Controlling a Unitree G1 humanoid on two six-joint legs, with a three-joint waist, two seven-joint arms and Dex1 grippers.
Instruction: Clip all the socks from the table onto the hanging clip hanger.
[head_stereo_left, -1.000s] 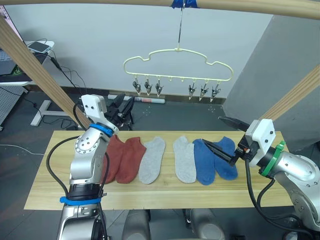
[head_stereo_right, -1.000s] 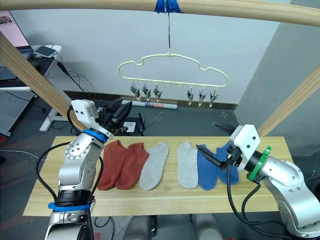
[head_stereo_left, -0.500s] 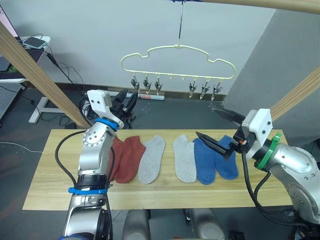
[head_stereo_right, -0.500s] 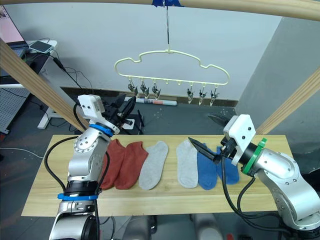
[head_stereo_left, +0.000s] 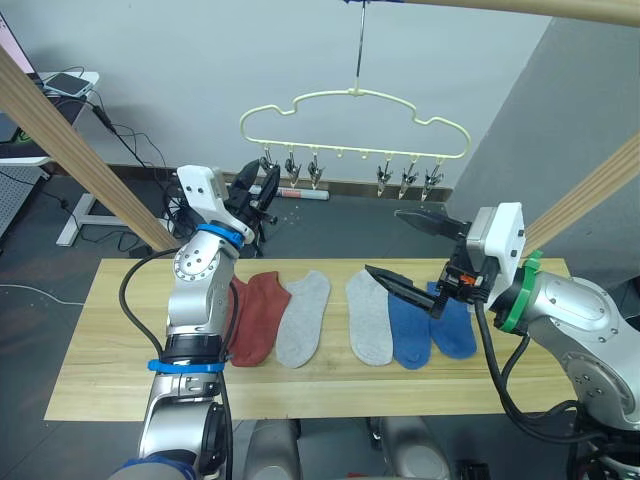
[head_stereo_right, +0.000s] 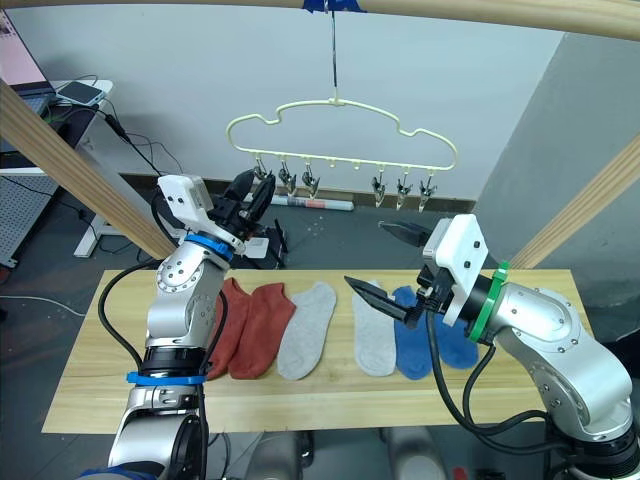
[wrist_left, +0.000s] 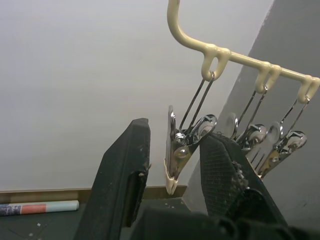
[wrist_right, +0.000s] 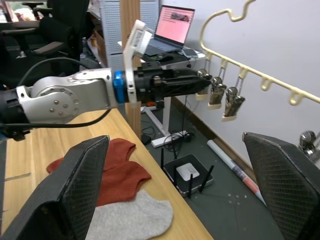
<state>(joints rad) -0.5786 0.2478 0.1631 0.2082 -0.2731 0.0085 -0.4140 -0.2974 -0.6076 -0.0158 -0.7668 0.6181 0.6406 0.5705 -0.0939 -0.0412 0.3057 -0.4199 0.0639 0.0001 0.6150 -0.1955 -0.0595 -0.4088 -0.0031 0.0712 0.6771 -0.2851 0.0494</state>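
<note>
Several socks lie in a row on the table (head_stereo_left: 100, 350): two rust-red (head_stereo_left: 258, 318), two light grey (head_stereo_left: 303, 318), two blue (head_stereo_left: 408, 328). My left arm partly hides the leftmost red sock. The pale-yellow clip hanger (head_stereo_left: 355, 125) hangs from the top pole. My left gripper (head_stereo_left: 262, 185) is raised at the hanger's leftmost clip (wrist_left: 176, 150), which sits between its open fingers (wrist_left: 122, 170). My right gripper (head_stereo_left: 382, 240) hovers wide open above the inner grey and blue socks, holding nothing.
Slanted wooden poles (head_stereo_left: 70, 140) of the frame stand at both sides, with a cross pole overhead. Behind the table a small black device (wrist_right: 189, 172) and cables lie on the dark floor. A desk with a laptop (wrist_right: 172, 25) stands at the far left.
My left gripper has shifted slightly to the hanger's leftmost clip. My right gripper has risen slightly and moved left.
</note>
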